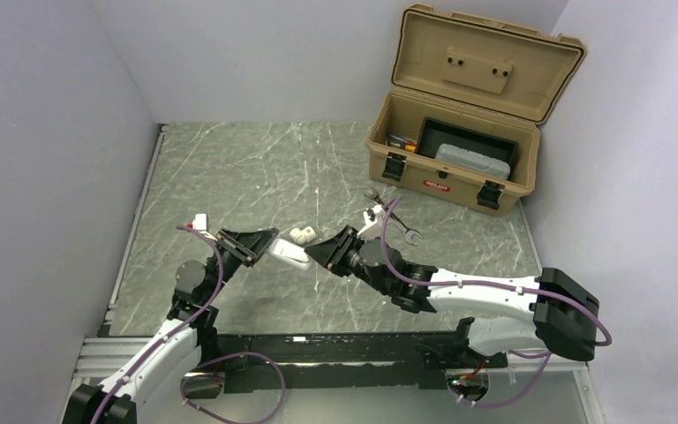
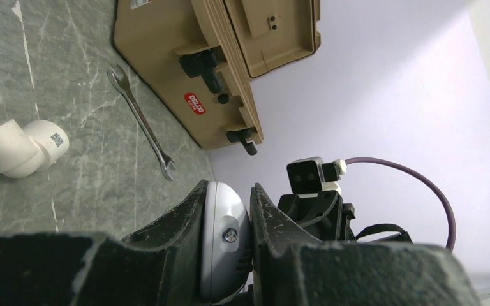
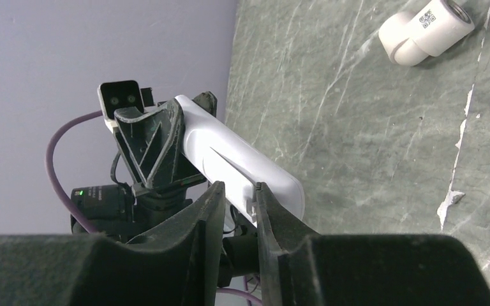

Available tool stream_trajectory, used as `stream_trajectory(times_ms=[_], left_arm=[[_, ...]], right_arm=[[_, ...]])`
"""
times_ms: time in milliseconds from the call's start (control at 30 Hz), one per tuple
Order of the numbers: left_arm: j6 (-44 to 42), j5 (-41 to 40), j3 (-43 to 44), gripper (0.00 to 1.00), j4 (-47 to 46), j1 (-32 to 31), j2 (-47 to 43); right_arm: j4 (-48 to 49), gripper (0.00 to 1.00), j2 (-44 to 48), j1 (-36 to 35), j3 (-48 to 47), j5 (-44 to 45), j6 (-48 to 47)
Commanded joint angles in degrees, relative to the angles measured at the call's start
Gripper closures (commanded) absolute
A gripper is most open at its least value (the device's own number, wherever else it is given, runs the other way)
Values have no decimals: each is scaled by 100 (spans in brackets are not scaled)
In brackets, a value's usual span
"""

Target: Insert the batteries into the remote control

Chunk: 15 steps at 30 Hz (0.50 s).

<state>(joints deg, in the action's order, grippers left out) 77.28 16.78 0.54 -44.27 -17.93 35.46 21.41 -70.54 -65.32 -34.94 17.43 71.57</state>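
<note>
My left gripper [image 1: 265,247] is shut on the white remote control [image 1: 290,256] and holds it above the table, left of centre. In the left wrist view the remote [image 2: 223,248] sits edge-on between the two pads, a small screw showing on its end. My right gripper [image 1: 318,252] meets the remote's free end from the right. Seen from the right wrist, the fingertips [image 3: 239,188] stand a little apart, on either side of a small tab on the remote's [image 3: 242,159] rear face, with a gap showing between them. The batteries are out of view.
A white pipe fitting [image 1: 302,235] lies on the table just behind the remote. A silver wrench [image 1: 388,216] lies behind the right gripper. An open tan toolbox [image 1: 455,155] stands at the back right. White walls close in both sides.
</note>
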Motion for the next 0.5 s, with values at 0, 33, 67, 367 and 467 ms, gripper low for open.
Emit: stream_trajectory(times_ms=[0,33,67,367,467], left_arm=[[157,142,-766,100,-346,-30,-29],[157,135,-760,100,-338,-34,-23],[156,129,-754,100,-353,-29,-10],[183,81,-730,100,-420,-29,81],[191,63,-722,100,-439,-34,104]], right_arm=[[285,72,31,-15,-138,-121,-3],[285,72,35,-16,-132,-125,-3],[285,72,52,-14,-123,-124,-10],[195,71,170,-14,-45,-117,-13],[163,71,210,-15,-27,-108,-21]])
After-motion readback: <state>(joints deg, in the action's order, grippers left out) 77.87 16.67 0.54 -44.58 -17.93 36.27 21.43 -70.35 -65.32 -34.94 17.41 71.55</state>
